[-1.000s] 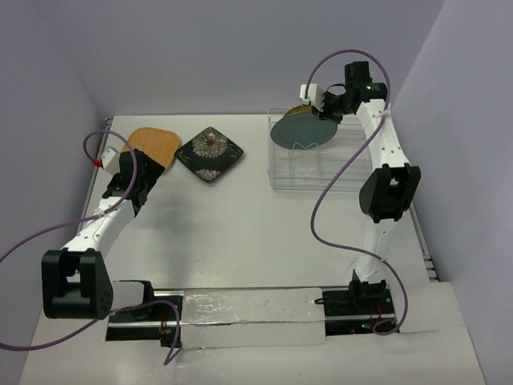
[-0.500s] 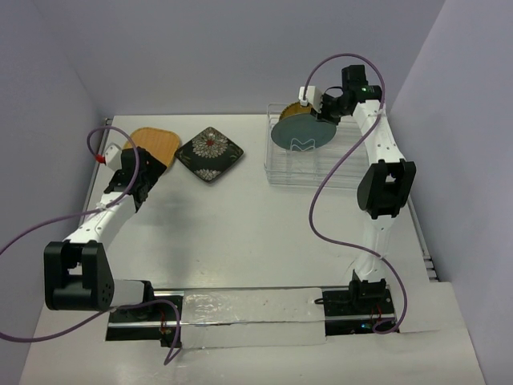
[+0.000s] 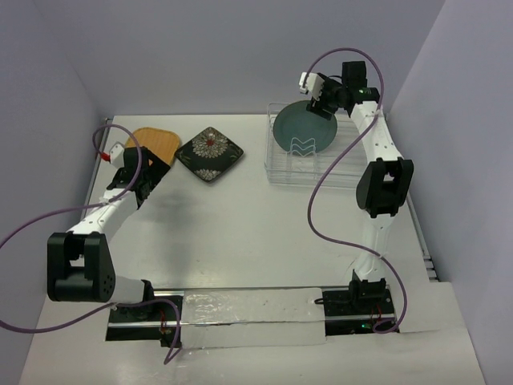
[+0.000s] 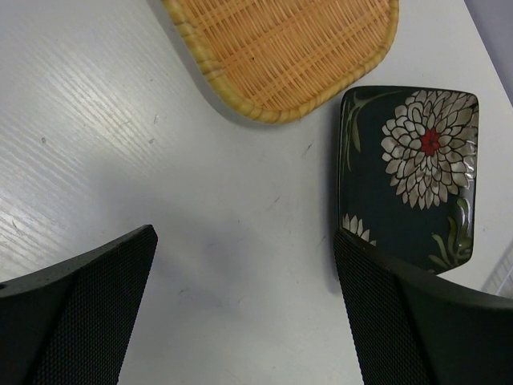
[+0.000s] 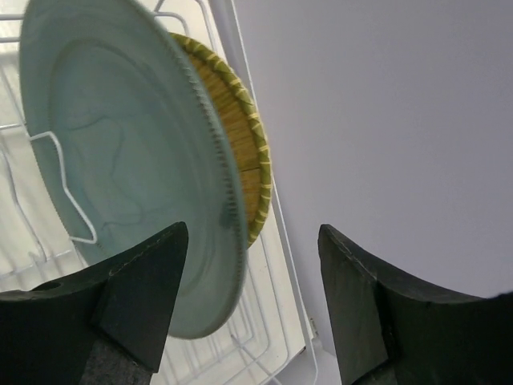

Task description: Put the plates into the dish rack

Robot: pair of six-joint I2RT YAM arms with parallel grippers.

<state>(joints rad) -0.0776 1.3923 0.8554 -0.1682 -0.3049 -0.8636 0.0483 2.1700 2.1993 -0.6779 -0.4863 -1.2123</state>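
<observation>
One glazed round teal plate (image 5: 120, 160), woven yellow plate (image 5: 240, 160), wire dish rack (image 3: 321, 172)

No text, label, brand mark or number can be read in any view. The square black plate with white flowers (image 4: 409, 172) carries only its floral pattern, and the round teal-grey glazed plate (image 5: 120, 176) shows only glaze.

Released: teal plate (image 3: 303, 135) in the rack (image 3: 284, 170)
The right gripper (image 5: 252, 269) has opened and let go of its rim; it now rests unheld.
</observation>
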